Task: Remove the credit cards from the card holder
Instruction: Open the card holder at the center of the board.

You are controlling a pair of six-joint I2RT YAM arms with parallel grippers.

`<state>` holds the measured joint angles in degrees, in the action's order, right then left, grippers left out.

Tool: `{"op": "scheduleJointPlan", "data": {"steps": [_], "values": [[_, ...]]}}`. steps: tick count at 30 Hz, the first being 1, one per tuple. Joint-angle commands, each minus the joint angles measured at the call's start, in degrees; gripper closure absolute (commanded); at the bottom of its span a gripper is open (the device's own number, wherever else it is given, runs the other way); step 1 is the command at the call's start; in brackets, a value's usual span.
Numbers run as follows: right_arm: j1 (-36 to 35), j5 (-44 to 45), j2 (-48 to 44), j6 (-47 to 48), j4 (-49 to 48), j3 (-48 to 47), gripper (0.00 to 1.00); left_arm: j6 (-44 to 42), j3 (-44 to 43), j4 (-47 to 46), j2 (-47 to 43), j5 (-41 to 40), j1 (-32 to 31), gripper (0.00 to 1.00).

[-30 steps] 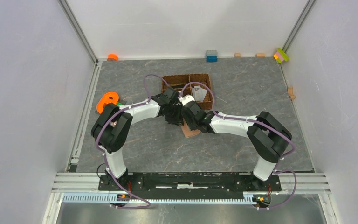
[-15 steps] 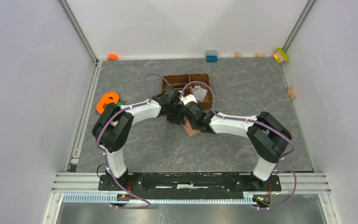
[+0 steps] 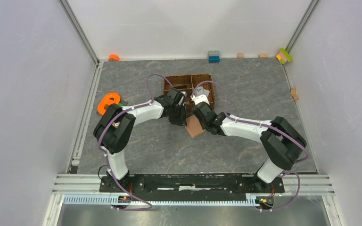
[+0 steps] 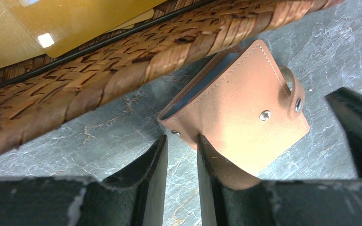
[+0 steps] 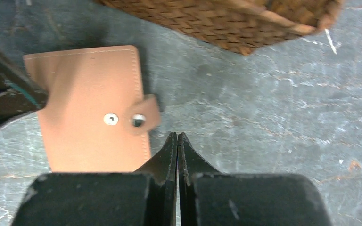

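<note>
The salmon-pink card holder (image 4: 245,108) lies folded on the grey table beside the woven basket, and it also shows between the two wrists (image 3: 194,127). A dark blue credit card edge (image 4: 207,75) peeks from its open side. A gold-tan credit card (image 4: 52,23) lies in the basket. My left gripper (image 4: 181,139) is slightly open, with bare table in the gap. Its right finger (image 4: 209,160) lies over the holder's near corner. My right gripper (image 5: 176,136) is shut on nothing, just right of the holder's snap tab (image 5: 143,115).
The brown woven divided basket (image 3: 188,76) stands just behind the holder. An orange ring (image 3: 108,101) lies at the left. A blue block (image 3: 213,56), coloured blocks (image 3: 284,55) and small wooden blocks (image 3: 294,93) lie along the back and right walls.
My right gripper has closed and drawn back to the right, off the card holder, so more of the holder shows. The left arm has barely moved.
</note>
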<state>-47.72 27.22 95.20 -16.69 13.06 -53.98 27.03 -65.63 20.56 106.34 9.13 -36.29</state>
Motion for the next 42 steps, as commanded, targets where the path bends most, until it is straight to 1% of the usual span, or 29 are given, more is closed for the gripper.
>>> {"op": "scheduleJointPlan", "data": {"steps": [1,3,7,8,9,12,13,14,16,20,23,25,29,31,32,33,39,40,42], "values": [[2.67,0.48,-5.87,-1.3,-3.96,2.78,1.0,-0.75,0.41,3.44,2.12,-3.78,-0.4,0.65],[4.03,-0.97,-7.63,-1.76,-5.07,4.17,1.0,-0.79,0.49,3.52,1.79,-3.85,-0.4,0.65],[5.86,-9.16,-11.9,-1.57,-10.84,8.42,1.0,-0.68,1.85,2.44,-1.01,-3.94,-0.36,0.64],[5.91,-10.48,-12.47,-1.26,-11.94,8.93,0.97,-0.52,2.63,1.62,-2.26,-3.93,-0.36,0.64],[5.93,-12.36,-12.75,-0.46,-12.55,9.21,0.9,-0.5,3.34,0.94,-3.43,-3.9,-0.36,0.63],[5.89,-14.71,-12.19,0.32,-12.61,9.04,0.35,-0.45,4.45,0.01,-5.18,-4.27,-0.36,0.62],[5.89,-15.16,-11.93,0.51,-12.61,9.15,0.25,-0.43,4.43,0.01,-5.13,-4.02,-0.36,0.61],[5.89,-15.78,-11.55,0.8,-14.11,9.45,0.19,-0.45,4.3,0.01,-4.76,-3.75,-0.38,0.62],[5.89,-17.3,-10.82,1.79,-15.3,9.5,0.15,-0.42,3.98,-0.03,-4.02,-2.82,-0.36,0.62],[5.89,-20.08,-8.97,2.93,-17.16,9.03,0.14,-0.44,3.75,0.1,-3.66,-2.45,-0.36,0.62],[5.89,-19.84,-6.5,3.08,-16.73,7.76,0.15,-0.47,3.93,0.09,-4.13,-2.66,-0.4,0.62],[5.93,-19.61,-4.48,3.23,-15.53,6.28,0.2,-0.4,3.99,0.1,-4.19,-2.56,-0.4,0.62],[5.89,-20.51,-1.56,3.69,-13.73,3.77,0.37,-0.42,3.84,0.08,-4.1,-2.04,-0.36,0.62],[5.89,-18.41,-0.99,3.6,-13.23,3.2,0.44,-0.5,3.84,0.1,-4.13,-2.01,-0.36,0.62],[5.93,-17.39,-0.85,3.63,-13.16,3.1,0.5,-0.51,3.91,0.05,-4.2,-1.96,-0.36,0.62],[5.89,-16.77,-0.78,3.64,-13.18,2.94,0.53,-0.55,3.93,0.08,-4.24,-1.94,-0.36,0.62],[5.89,-14.03,-1.58,3.84,-13.16,3.48,0.58,-0.51,3.9,0.09,-4.2,-1.74,-0.36,0.62],[5.93,-13.23,-1.75,3.98,-13.21,3.59,0.6,-0.5,3.84,0.1,-4.18,-1.65,-0.36,0.62],[5.9,-12.84,-1.88,4.46,-14.01,3.86,0.7,-0.54,3.84,0.1,-4.17,-1.63,-0.37,0.62]]}}
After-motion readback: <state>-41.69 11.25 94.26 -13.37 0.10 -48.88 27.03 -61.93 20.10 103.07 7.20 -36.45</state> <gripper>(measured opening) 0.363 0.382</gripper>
